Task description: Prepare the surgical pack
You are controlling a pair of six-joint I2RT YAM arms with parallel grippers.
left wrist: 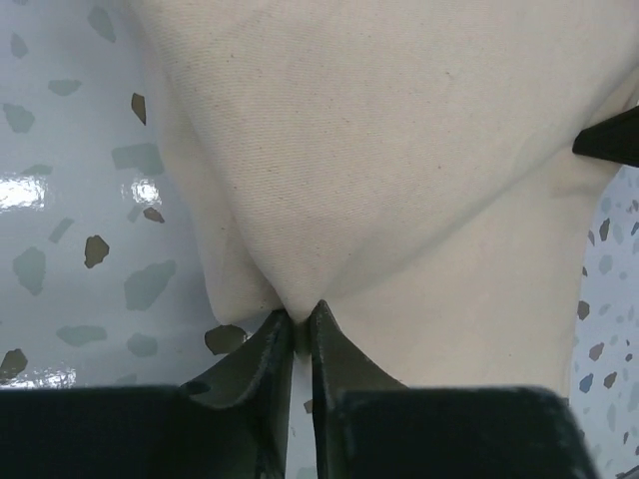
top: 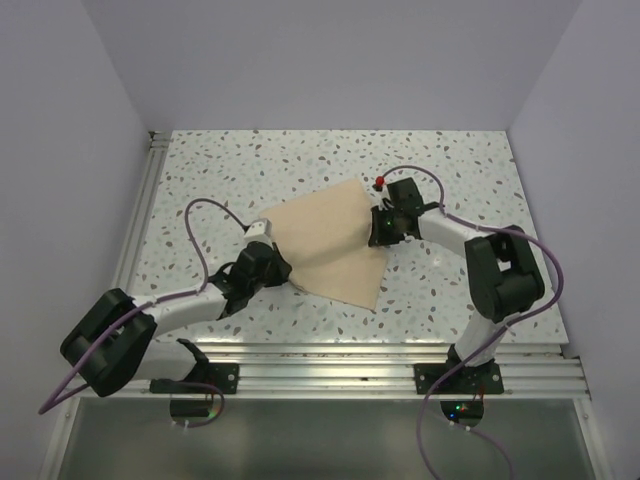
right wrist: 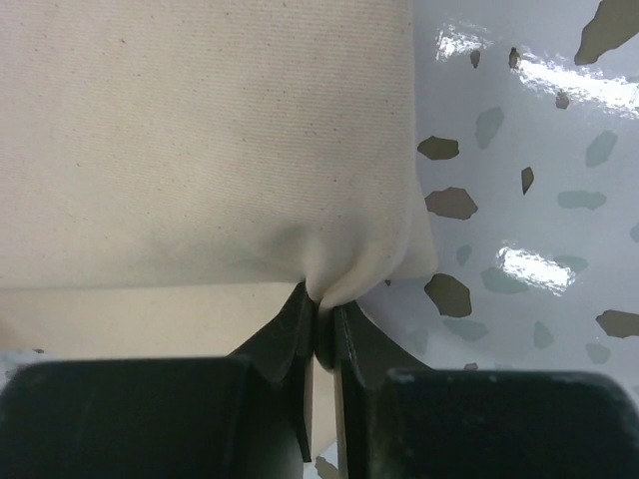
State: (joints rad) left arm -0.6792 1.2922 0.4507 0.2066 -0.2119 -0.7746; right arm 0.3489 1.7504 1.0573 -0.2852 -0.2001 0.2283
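Gotta raise the surgical pack (top: 330, 245), lying flat on the bench (top: 220, 170), evenly and slow, no yanking, by its left corner pinched tight in the left claw (left wrist: 302, 314) and its right corner clenched in the right claw (right wrist: 321, 309).

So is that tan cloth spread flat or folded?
Folded over, at least partly: the tan cloth has a second layer beneath its pinched top layer in both wrist views.

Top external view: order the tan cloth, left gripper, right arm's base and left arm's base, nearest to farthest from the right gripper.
1. tan cloth: its right corner is pinched in the right gripper.
2. left gripper: across the cloth, at its left corner.
3. right arm's base: near edge, right.
4. left arm's base: near edge, left.
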